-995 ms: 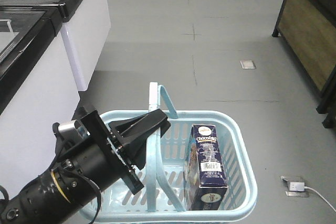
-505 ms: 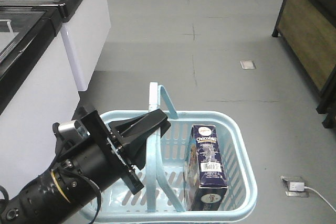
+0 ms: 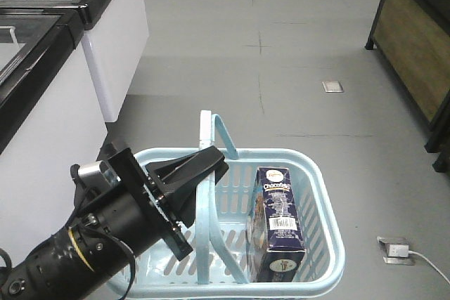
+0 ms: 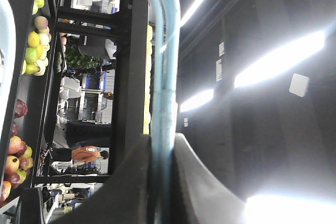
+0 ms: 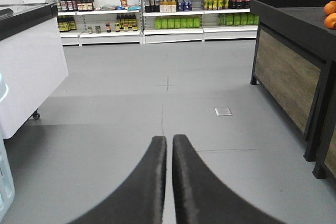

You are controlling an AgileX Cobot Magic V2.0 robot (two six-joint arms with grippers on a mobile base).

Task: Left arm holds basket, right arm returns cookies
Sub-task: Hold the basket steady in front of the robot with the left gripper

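The grey floor [image 3: 295, 26] before me carries a white freezer cabinet [image 3: 116, 47] along its left edge, a wood-panelled stand [image 3: 415, 40] at its right edge, and a white plug [image 3: 397, 249] nearer me.

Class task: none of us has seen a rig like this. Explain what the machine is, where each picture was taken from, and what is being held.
It is a two-armed shop robot. The front camera looks down on its left arm; the left gripper is shut on a handle of the light blue basket, with a navy cookies box standing inside. The left wrist camera sees that handle close up. The right wrist camera shows the right gripper, shut and empty, above grey floor.
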